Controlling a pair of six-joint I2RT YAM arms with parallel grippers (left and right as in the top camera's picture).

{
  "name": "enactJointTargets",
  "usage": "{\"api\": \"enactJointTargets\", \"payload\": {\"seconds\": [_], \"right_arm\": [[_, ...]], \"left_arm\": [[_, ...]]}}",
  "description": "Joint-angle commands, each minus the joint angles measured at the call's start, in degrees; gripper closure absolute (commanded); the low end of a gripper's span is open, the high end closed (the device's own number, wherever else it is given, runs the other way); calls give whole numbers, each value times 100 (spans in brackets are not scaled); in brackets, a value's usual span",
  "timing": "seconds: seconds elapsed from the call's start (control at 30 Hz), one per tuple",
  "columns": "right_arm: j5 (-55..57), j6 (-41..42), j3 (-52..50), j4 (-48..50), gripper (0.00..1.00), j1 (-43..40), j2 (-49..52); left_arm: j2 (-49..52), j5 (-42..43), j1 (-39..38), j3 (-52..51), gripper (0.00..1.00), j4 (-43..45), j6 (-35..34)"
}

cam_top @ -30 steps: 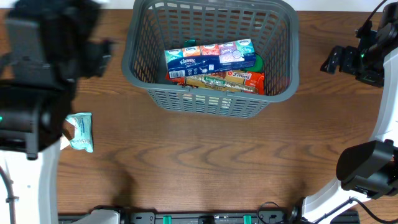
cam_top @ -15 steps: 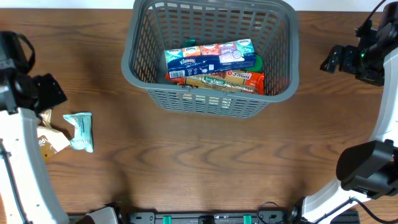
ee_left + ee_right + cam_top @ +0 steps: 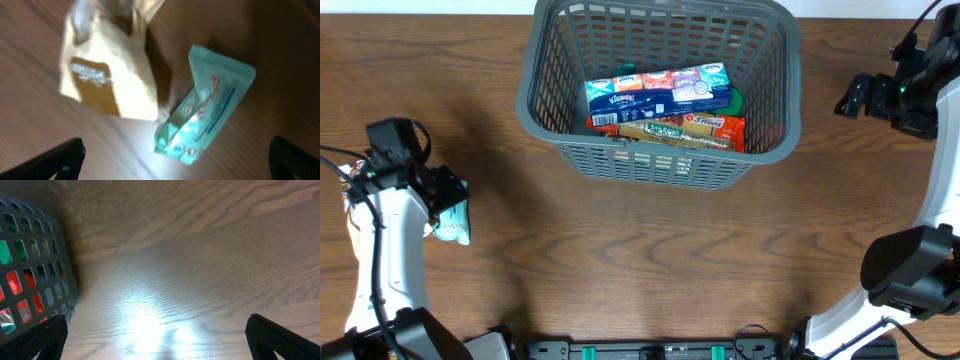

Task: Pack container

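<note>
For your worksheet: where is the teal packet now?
Overhead, the teal packet lies at the table's left side, beside a tan bag, under the left gripper, outside the basket.

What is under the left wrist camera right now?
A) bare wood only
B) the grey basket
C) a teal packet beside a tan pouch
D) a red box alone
C: the left wrist view shows a teal packet lying beside a tan pouch on the wooden table.

Open table (image 3: 650,260) between container (image 3: 660,165) and teal packet (image 3: 205,117); tan pouch (image 3: 107,70) apparently alongside
</note>
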Motion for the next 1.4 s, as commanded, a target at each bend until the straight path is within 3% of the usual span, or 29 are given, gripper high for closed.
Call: {"api": "enactJointTargets", "payload": {"seconds": [0.0,0.27,0.43,0.83,0.97,1.23,1.3,1.37], "right_arm": [[-42,-63,-26,-68,1,7,-44],[-39,-63,-26,-210,1,9,-44],[-39,-63,-26,-229,1,9,-44],[-15,-63,-26,-221,1,13,-44],[-15,-63,-26,-199,1,13,-44],[-15,-63,-26,-144,1,13,-44],[-15,-66,-26,-146,1,13,-44],[-15,-66,-26,-149,1,13,-44]], "left_arm": [[48,151,22,-444,1,511,271],[789,498,22,-647,1,1478,874],[1432,498,22,-647,1,1794,896],[2044,940,15,-649,1,1825,896],[2033,951,-22,-649,12,1591,894],[1770,1169,-173,-638,57,1191,887],[1617,1325,-199,-632,59,1137,887],[1368,1475,-227,-588,70,1023,887]]}}
